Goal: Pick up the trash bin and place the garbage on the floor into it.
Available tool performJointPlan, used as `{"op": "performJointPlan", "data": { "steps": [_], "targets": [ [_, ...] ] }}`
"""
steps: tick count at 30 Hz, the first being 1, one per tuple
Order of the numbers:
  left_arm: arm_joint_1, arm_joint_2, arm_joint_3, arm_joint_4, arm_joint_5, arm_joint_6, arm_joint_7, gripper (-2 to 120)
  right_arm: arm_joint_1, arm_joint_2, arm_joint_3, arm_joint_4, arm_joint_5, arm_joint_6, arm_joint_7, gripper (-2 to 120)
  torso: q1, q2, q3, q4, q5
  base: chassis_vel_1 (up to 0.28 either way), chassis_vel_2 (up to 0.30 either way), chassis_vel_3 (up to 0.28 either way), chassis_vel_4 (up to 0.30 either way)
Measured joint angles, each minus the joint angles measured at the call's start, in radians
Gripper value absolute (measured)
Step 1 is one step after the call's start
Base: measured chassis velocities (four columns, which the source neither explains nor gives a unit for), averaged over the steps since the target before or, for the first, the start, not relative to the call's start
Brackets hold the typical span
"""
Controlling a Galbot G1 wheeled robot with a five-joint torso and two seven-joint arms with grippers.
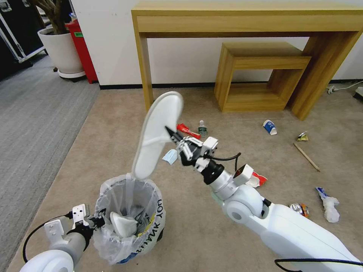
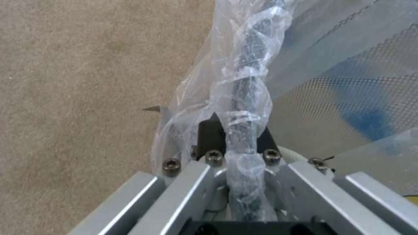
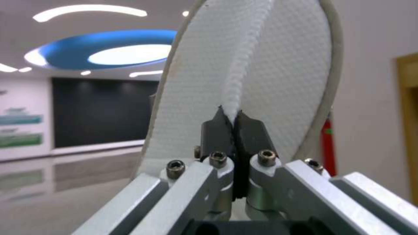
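My left gripper (image 1: 99, 221) (image 2: 237, 124) is shut on the rim of the trash bin (image 1: 128, 223) (image 2: 248, 65), pinching the bag-wrapped edge. One white slipper (image 1: 123, 225) lies inside it. My right gripper (image 1: 171, 134) (image 3: 233, 117) is shut on the strap of a second white slipper (image 1: 157, 136) (image 3: 261, 71). This one stands upright, its lower end just above the bin's far rim. On the floor (image 1: 211, 234) lie a blue mask (image 1: 170, 156), a red wrapper (image 1: 188, 131), a small bottle (image 1: 203, 129), a paper cup (image 1: 269, 127), a wooden stick (image 1: 306, 156), a crushed can (image 1: 299, 209) and crumpled paper (image 1: 329, 206).
A wooden desk (image 1: 245, 19) with a smaller wooden stool (image 1: 261, 71) under it stands against the far wall. At the far left are a white plant pot (image 1: 62, 51) and a red object (image 1: 82, 49). Grey ribbed carpet (image 1: 34, 113) borders the beige one on the left.
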Motion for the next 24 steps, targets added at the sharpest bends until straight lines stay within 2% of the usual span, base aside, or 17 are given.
{"op": "performJointPlan", "data": {
  "steps": [4,12,24],
  "targets": [
    [0.000,-0.016,-0.006,-0.007,0.002,0.000,0.000,0,0.061,0.024,-0.090,-0.075,-0.024,0.042,-0.068,0,0.000,0.000,0.000,-0.0001,-0.0002,0.000,0.000,0.000,0.000],
    [-0.001,-0.032,-0.015,-0.021,-0.002,0.000,0.000,0,0.134,0.077,-0.227,-0.214,-0.061,0.073,-0.116,0,0.000,0.000,0.000,-0.0001,-0.0001,0.000,0.000,0.000,0.000],
    [-0.005,-0.040,-0.022,-0.028,-0.008,0.000,0.000,0,0.195,0.144,-0.338,-0.357,-0.128,0.108,-0.134,0,0.000,0.000,0.000,0.0000,-0.0001,0.000,0.000,0.000,0.000]
  ]
}}
